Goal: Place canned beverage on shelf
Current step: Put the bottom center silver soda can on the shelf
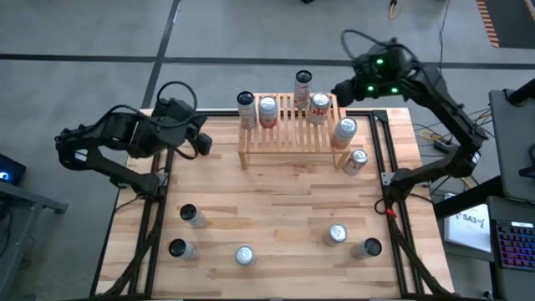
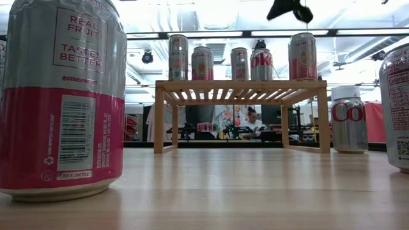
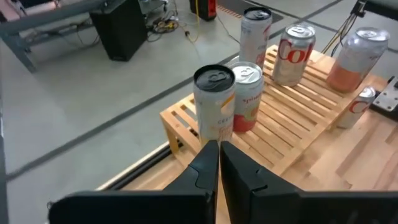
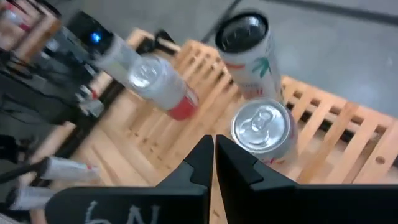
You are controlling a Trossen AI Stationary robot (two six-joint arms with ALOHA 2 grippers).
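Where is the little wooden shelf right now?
In the high view the shelf sits at the table's far edge, in the middle. Five cans stand on it, and a sixth can stands on the table by its right end.

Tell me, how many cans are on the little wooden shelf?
5. Two cans at the left end of the shelf, two right of centre, one at the right end.

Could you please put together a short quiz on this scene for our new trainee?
1. How many cans stand on the shelf?
2. True or false: the left gripper holds a can between its fingers.
3. Which one hangs above the shelf: A the left gripper, or B the right gripper?
Key: 1 five; 2 false, it is shut on nothing; 3 B.
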